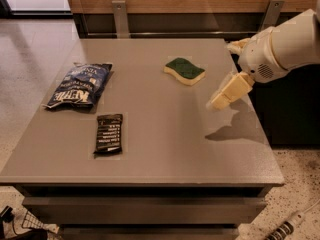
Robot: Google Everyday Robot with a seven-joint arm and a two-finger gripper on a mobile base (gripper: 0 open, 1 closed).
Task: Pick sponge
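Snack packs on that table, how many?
2: a blue chip bag at the table's left, a black bar just in front of it. The gripper hovers right of the sponge.

Arm (290,44) reaches in from right, jaws pointing down-left.

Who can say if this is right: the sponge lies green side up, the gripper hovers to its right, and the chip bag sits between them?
Wrong on the chip bag: the camera view shows it far left of the sponge, not between. The sponge does lie green side up, the gripper hovering to its right.
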